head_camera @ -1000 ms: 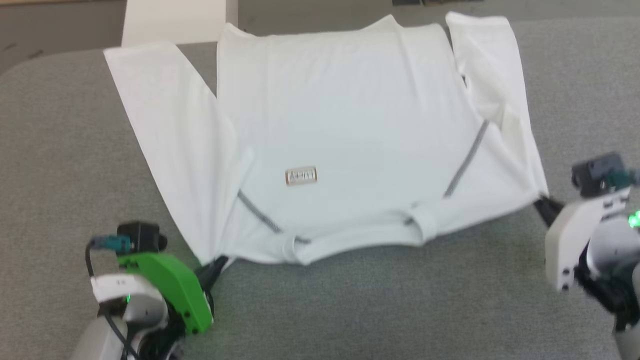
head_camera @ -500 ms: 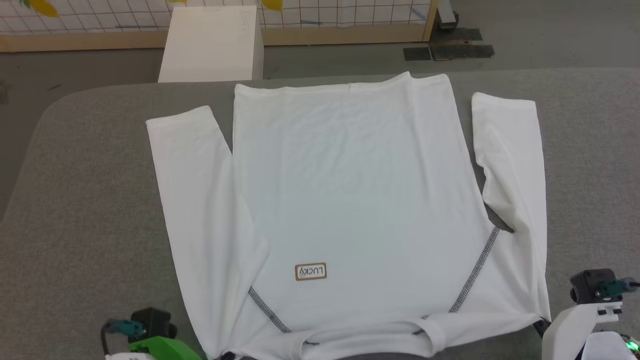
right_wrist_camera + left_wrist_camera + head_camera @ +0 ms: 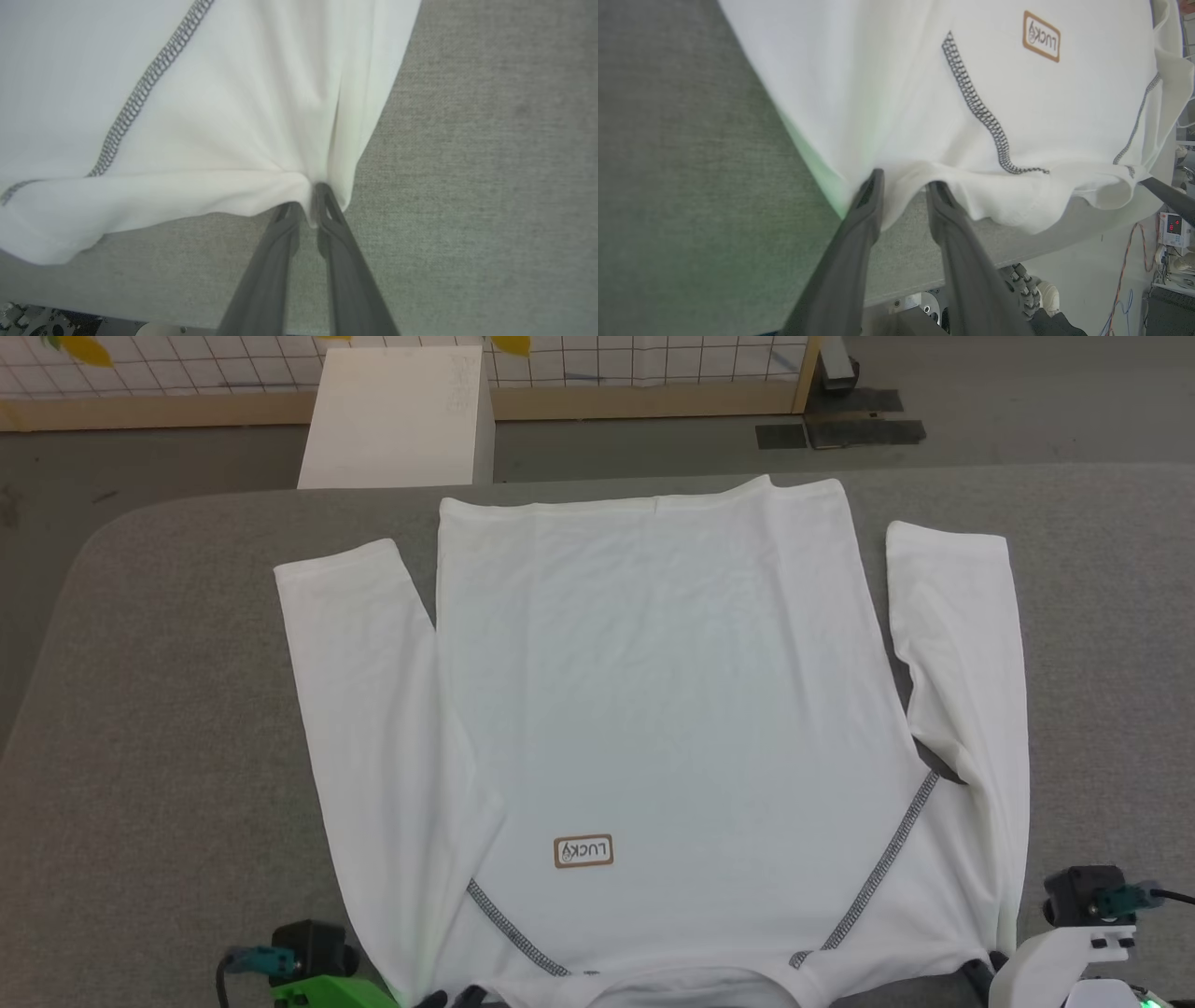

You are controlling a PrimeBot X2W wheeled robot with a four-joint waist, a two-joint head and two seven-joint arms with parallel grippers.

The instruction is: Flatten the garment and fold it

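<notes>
L gripper [image 3: 903,179] at 7 o'clock of head view, low at near table edge, fingers spread, shoulder fold of garment [image 3: 672,709] loose btwn tips. R gripper [image 3: 308,196] at 5 o'clock, fingers nearly together, letting go of other shoulder corner. White box [image 3: 397,420] at 11 o'clock, behind grey table [image 3: 168,756]. Garment flat at table centre, collar toward 6, hem toward 12, sleeves along both sides; R-side sleeve [image 3: 971,691] buckled at armpit. Brown-edged label [image 3: 583,851] near collar, dk zigzag seams [image 3: 882,868] slanting to neck.
</notes>
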